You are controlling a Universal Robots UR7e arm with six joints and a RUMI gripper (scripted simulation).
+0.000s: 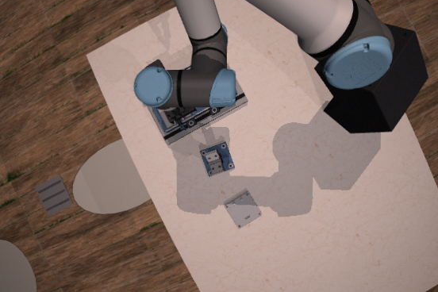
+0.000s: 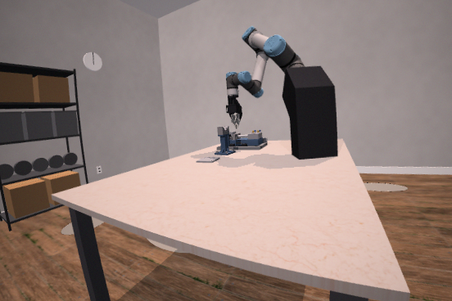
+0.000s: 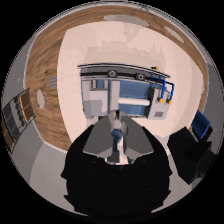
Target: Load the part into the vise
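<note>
Hovering above the vise [image 1: 198, 123]: claw [image 2: 236, 124], clenched on nothing (fingertips together, fit for nudging). Located, apparently, between the vise jaws: part [image 3: 114, 95], a pale block; infeed plate [image 1: 243, 210] without it, V-block [image 1: 217, 160] nearby on the desk [image 1: 317, 221]; seating against fixed jaw and work stop not discernible. Recommended: lower slowly beside the part, press low on its long side, then its end, avoiding tipping.

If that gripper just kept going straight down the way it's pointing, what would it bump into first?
Most likely the vise. The gripper, shut and holding nothing, points straight down above it, and the wrist view looks right into the vise. Which part it would meet first is unclear.
</note>
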